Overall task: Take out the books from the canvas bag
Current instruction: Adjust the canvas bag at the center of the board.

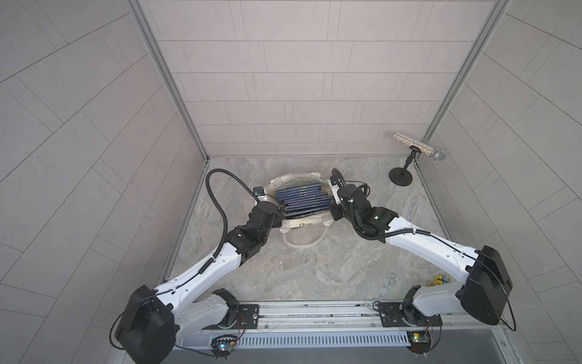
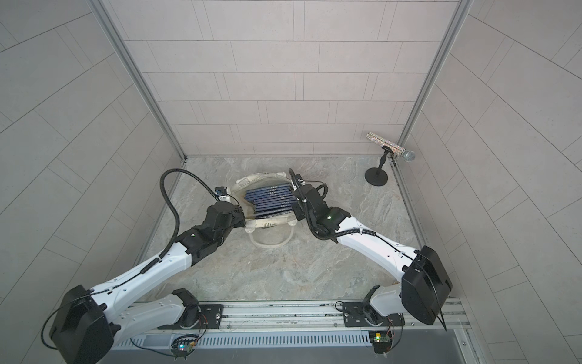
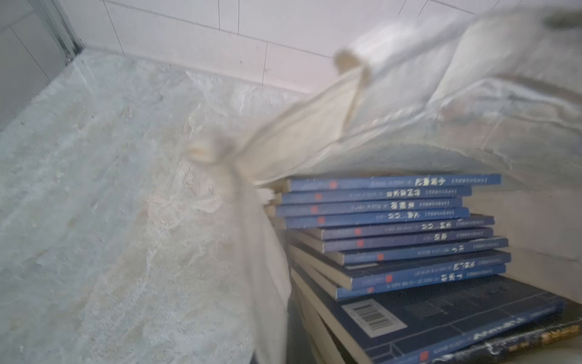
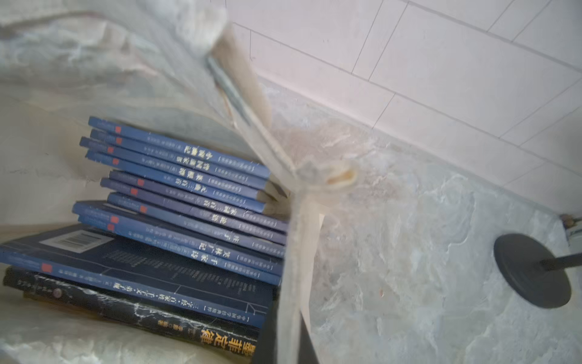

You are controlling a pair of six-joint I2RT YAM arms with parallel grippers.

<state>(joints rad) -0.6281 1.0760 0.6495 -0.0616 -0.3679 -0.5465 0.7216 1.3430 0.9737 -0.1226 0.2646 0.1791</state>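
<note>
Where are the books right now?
In both top views the books sit stacked inside the open bag at the centre of the scene, with the microphone stand farther back on the right.

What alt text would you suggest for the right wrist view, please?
A leaning stack of dark blue books, a black one lowest, lies inside the open cream canvas bag. Beside it, a black stand base sits on the marble-patterned table.

The bag [image 3: 409,104] is thin, creased cream cloth, matt; the books [image 4: 176,176] have smooth paper covers with a faint sheen. The table [image 1: 315,268] looks like matt veined stone, and the microphone [image 1: 406,141] at right has a glittery handle and a metal mesh head.
</note>
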